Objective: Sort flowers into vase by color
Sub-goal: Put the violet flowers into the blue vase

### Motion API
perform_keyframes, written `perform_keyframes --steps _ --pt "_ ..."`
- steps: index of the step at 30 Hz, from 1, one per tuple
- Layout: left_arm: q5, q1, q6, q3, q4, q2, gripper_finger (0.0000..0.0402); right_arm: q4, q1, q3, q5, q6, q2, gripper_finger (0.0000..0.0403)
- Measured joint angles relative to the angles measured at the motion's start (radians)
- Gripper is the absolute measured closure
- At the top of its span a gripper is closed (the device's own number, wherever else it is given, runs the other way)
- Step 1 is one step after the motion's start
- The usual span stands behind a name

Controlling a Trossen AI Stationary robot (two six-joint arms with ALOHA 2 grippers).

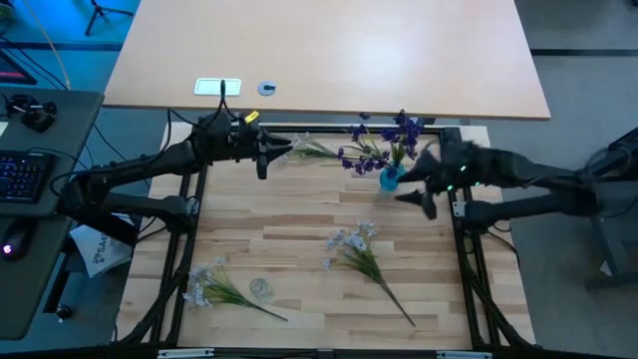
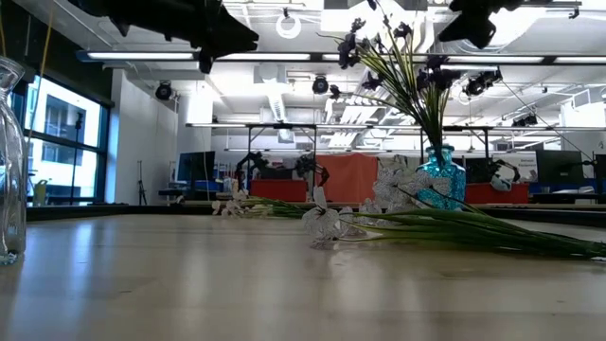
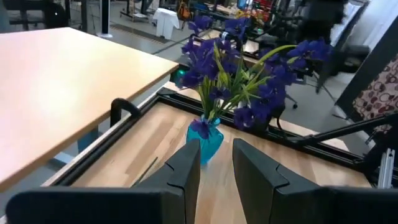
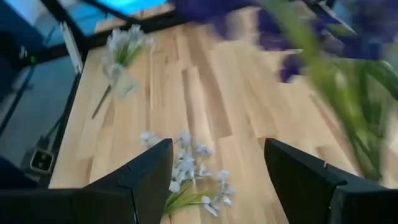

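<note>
A small blue vase point(image 1: 391, 179) stands near the table's far edge and holds a bunch of dark purple flowers point(image 1: 383, 141), also seen in the left wrist view point(image 3: 242, 68). One pale sprig point(image 1: 355, 246) lies flat mid-table. Another pale sprig point(image 1: 213, 288) lies near the near-left corner beside a clear glass vase point(image 1: 261, 288). A third pale sprig point(image 1: 311, 149) lies at the far edge. My left gripper point(image 1: 277, 152) hovers open and empty to the left of the blue vase point(image 3: 205, 138). My right gripper point(image 1: 411, 191) hangs open and empty just right of that vase.
Black frame rails point(image 1: 471, 261) border the slatted table on its left, right and far sides. A light desk point(image 1: 329, 55) lies beyond the far edge. Bare wood point(image 1: 299, 214) stretches between the sprigs. The clear vase point(image 2: 9, 161) stands upright near the near-left corner.
</note>
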Motion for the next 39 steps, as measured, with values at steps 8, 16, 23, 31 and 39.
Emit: perform_keyframes --steps 8,16,23,31,39 --pt "0.001 -0.009 -0.119 -0.165 0.158 0.000 0.0319 -0.072 0.170 -0.001 0.407 -0.071 0.106 0.0153" --pt "-0.025 -0.051 -0.220 -0.290 0.266 0.000 0.0319 -0.048 0.169 -0.001 0.653 -0.091 0.116 0.0153" --pt "-0.040 -0.071 -0.220 -0.316 0.276 0.000 0.0319 0.066 0.122 -0.001 0.700 -0.214 0.231 0.0156" --pt "-0.039 -0.076 -0.220 -0.317 0.275 0.000 0.0319 0.099 0.081 -0.001 0.728 -0.221 0.277 0.0238" --pt "-0.039 -0.076 -0.185 -0.317 0.274 0.000 0.0319 0.168 0.073 0.002 0.729 -0.229 0.275 0.0383"
